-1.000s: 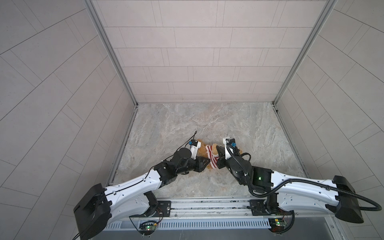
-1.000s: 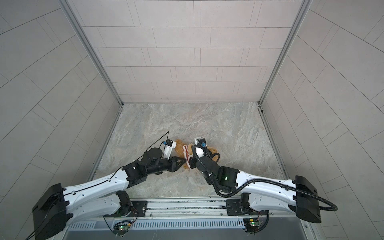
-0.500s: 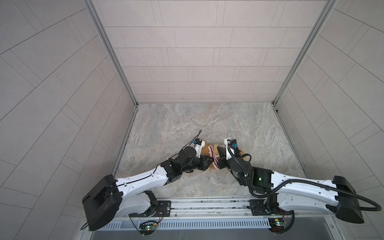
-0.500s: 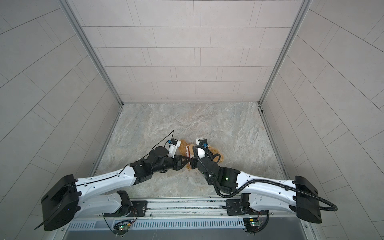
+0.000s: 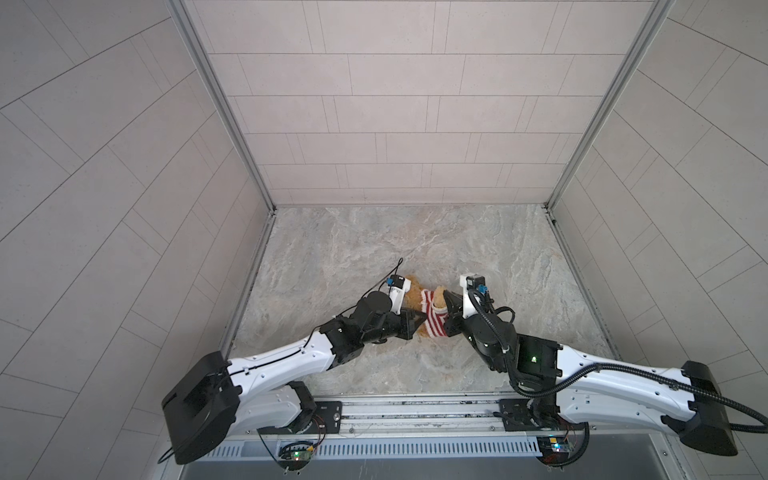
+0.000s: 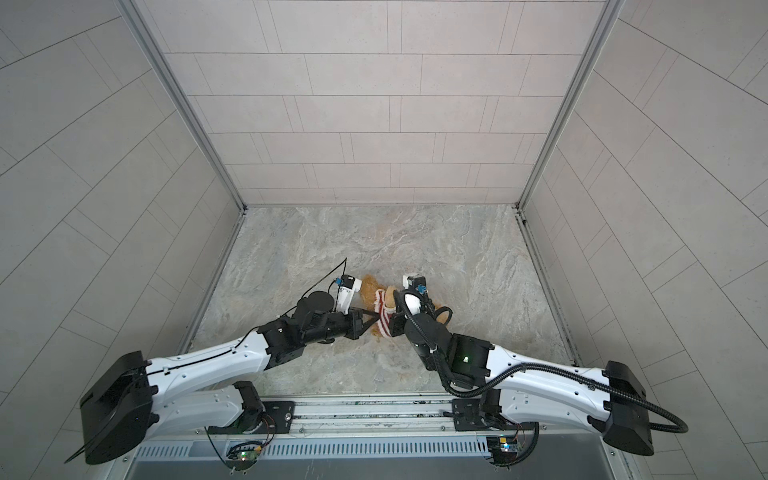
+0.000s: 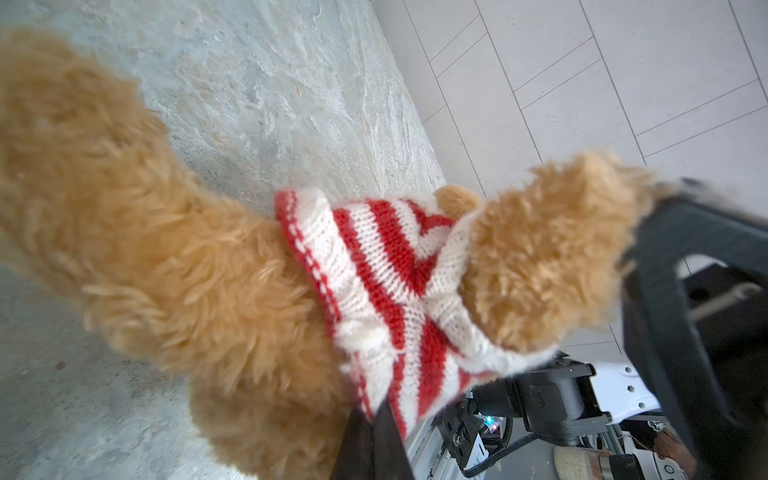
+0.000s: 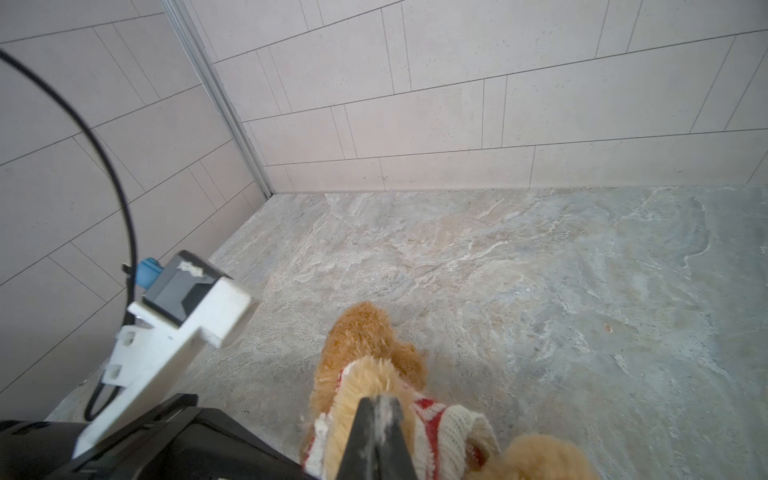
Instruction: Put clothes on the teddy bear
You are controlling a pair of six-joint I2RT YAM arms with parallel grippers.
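Observation:
The golden-brown teddy bear (image 5: 413, 293) lies on the marble floor between my two grippers, in both top views. A red-and-white striped sweater (image 5: 432, 318) is around its body. In the left wrist view the sweater (image 7: 374, 266) bunches round the bear's (image 7: 145, 249) middle, and my left gripper (image 7: 376, 419) is shut on its lower hem. My right gripper (image 8: 378, 405) is shut on a pale furry limb of the bear (image 8: 361, 336) that sticks out of the sweater (image 8: 440, 424). In a top view the left gripper (image 5: 422, 321) and right gripper (image 5: 445, 297) nearly meet at the bear.
Tiled walls (image 5: 374, 124) enclose the marble floor (image 5: 374, 241) on three sides. The arms' mounting rail (image 5: 415, 411) runs along the front edge. The left arm's white camera mount (image 8: 187, 307) sits close beside the right gripper.
My left gripper has moved right toward the bear and closed its jaws on the sweater hem. The right gripper has kept its grip and moved a little to the right.

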